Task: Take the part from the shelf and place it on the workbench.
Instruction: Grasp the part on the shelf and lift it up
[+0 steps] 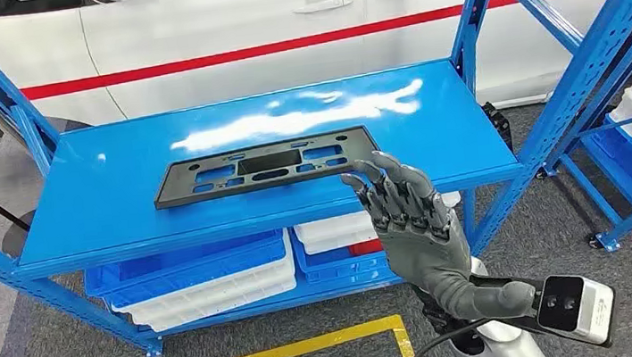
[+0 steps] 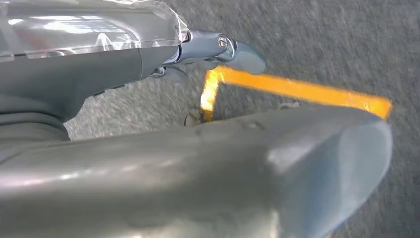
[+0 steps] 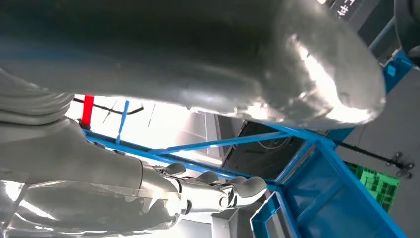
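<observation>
A: The right hand (image 1: 409, 222) is raised with fingers spread, empty, just off the shelf's (image 1: 101, 212) front edge.
B: The flat black part (image 1: 264, 166) lies mid-shelf; probably light, stiff, best gripped by its near edge.

In the lower right of the head view the right hand (image 1: 412, 221) is raised on its silver arm, dark grey fingers (image 1: 383, 191) stretched out and slightly apart, holding nothing, with the wrist camera block (image 1: 576, 308) at the lower right edge. In the right wrist view the same hand (image 3: 198, 191) has its thick grey thumb (image 3: 277, 59) across the upper frame and its fingers extended along the bottom. In the left wrist view the left hand (image 2: 163, 119) holds nothing, thumb (image 2: 277, 168) across the lower frame and a fingertip (image 2: 242, 54) reaching out near the top.
</observation>
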Motion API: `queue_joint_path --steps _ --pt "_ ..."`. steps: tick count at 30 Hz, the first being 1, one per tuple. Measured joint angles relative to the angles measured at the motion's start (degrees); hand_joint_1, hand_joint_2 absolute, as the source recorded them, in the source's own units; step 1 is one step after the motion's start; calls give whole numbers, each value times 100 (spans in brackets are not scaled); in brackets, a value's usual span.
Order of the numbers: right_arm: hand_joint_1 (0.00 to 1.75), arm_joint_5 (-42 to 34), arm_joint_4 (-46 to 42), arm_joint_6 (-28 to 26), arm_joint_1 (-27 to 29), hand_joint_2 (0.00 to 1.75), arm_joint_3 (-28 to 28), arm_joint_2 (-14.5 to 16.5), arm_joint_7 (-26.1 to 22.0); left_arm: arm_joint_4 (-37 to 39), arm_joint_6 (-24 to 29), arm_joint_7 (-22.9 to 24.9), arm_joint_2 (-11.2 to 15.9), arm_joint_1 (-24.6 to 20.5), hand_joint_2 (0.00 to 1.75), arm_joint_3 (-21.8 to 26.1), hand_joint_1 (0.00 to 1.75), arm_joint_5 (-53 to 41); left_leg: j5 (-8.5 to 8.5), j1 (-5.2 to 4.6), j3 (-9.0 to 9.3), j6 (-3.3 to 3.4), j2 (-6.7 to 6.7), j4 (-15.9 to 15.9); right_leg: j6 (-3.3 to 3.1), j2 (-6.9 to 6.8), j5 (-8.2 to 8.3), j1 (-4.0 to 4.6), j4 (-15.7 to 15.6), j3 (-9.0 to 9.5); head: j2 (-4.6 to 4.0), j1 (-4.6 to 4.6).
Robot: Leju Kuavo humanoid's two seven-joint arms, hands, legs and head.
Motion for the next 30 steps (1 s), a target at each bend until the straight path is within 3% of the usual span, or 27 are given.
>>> queue_joint_path --steps 5,6,8,9,10,11,12,13,14,15,17,19,21,24,25,26,27,29,30 --pt "0 54 -84 -10 51 0 -2 23 25 2 -5 -10 -1 -6 0 -7 0 -25 35 32 206 154 -8 -129 134 -7 -54 -1 196 30 0 1" --pt "0 78 -96 -20 52 0 -2 26 45 2 -6 -11 -1 -15 0 -8 0 -27 25 41 262 182 -8 -157 157 -15 -166 -7 406 -76 0 1" --pt "0 126 -97 -65 54 0 -2 28 103 2 -9 -12 0 -28 0 -10 0 -27 -19 42 318 219 -8 -179 200 -27 -471 -22 1066 -500 0 0" --pt "0 138 -79 -95 58 0 -2 28 133 2 -11 -13 0 -28 0 -10 0 -23 -44 41 339 222 -8 -180 215 -29 -571 -29 1375 -741 0 0" --pt "0 149 -48 -127 60 0 -2 27 167 2 -13 -13 0 -26 0 -9 0 -16 -72 40 362 221 -10 -178 225 -33 -569 -35 1543 -925 0 0" --pt "0 167 -2 -160 58 0 -2 27 208 2 -17 -13 0 -23 0 -8 0 -4 -100 40 396 215 -12 -177 224 -39 -441 -40 1506 -1009 0 0" --pt "0 189 62 -191 53 0 -1 26 252 2 -22 -14 -1 -21 0 -7 0 8 -131 39 442 206 -15 -176 214 -45 -190 -42 1252 -984 0 1" --pt "0 210 132 -223 44 0 2 26 293 2 -30 -14 -4 -21 0 -7 0 18 -166 39 488 194 -19 -177 188 -53 121 -41 859 -886 0 1" --pt "0 227 212 -253 34 0 5 25 326 3 -37 -15 -11 -21 0 -7 0 26 -198 35 528 175 -22 -177 159 -60 322 -23 499 -786 0 1" --pt "0 240 294 -278 22 0 12 24 348 3 -42 -16 -18 -24 0 -7 0 28 -226 33 548 148 -25 -179 124 -64 422 -3 227 -708 0 1" --pt "0 256 415 -307 7 0 32 20 358 4 -45 -17 -26 -27 0 -7 0 32 -254 24 556 79 -25 -165 57 -66 425 32 57 -672 0 1" --pt "0 269 486 -315 -2 0 57 17 358 3 -46 -18 -21 -28 0 -7 0 33 -278 23 579 8 -20 -104 -10 -62 492 10 2 -608 0 1" --pt "0 274 538 -316 -24 0 77 17 357 3 -47 -19 -19 -35 0 -7 0 32 -421 35 479 -47 -14 178 -68 -69 484 -19 -39 -516 0 1" --pt "0 276 608 -315 -44 0 95 16 357 3 -47 -19 -20 -37 0 -8 0 32 -855 69 -126 -117 -9 1171 -112 -76 437 -18 -53 -471 0 0" --pt "0 276 632 -315 -42 0 97 15 357 3 -46 -18 -20 -28 0 -7 0 33 -902 78 -305 -132 -8 1399 -113 -70 418 -16 -52 -459 0 0" --pt "0 276 653 -315 -40 0 98 15 357 3 -46 -17 -19 -19 0 -7 0 33 -826 82 -389 -136 -8 1425 -108 -63 395 -16 -51 -436 0 0" --pt "0 276 672 -316 -39 0 100 15 359 3 -46 -19 -19 -13 0 -7 0 34 -633 86 -369 -132 -7 1239 -98 -56 367 -17 -50 -400 0 0" --pt "0 291 707 -318 -27 0 111 11 346 3 -46 -32 -16 -8 0 -6 0 37 -124 86 -116 -105 -5 483 -65 -52 302 -15 -50 -307 0 1" --pt "0 327 736 -320 -2 0 125 4 308 3 -49 -52 -17 -7 0 -5 0 40 -15 74 -4 -79 -1 165 -42 -52 274 -10 -46 -280 0 1"
